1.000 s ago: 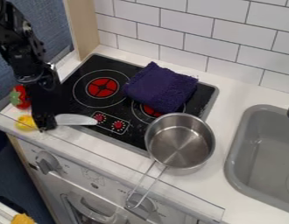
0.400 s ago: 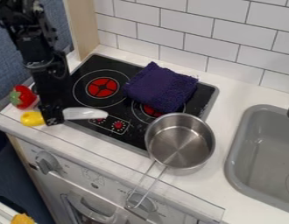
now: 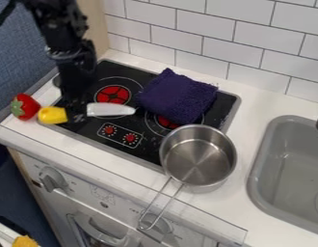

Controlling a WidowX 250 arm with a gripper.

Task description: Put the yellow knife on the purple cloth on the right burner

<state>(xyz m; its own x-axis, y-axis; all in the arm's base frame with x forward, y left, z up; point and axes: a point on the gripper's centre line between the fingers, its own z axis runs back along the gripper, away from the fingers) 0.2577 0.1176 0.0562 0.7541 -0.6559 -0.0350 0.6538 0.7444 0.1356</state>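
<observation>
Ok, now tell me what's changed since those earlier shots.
The gripper has carried the yellow-handled knife right and up the picture, bringing the blade tip closer to the purple cloth. It held the knife throughout. The cloth, the metal pot and the toy strawberry stayed put.

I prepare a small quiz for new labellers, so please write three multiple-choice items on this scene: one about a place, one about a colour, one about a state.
1. Where does the purple cloth lie?
A) in the sink
B) inside the pot
C) partly over the right burner

2. What colour is the knife handle?
A) yellow
B) green
C) blue

3. How is the knife?
A) lying loose
B) held by the gripper
C) standing in the pot

Key:
1 C: the burner's red centre peeks out from under the cloth.
2 A: the rounded end is yellow.
3 B: the gripper clasps it between yellow end and pale blade.
</observation>
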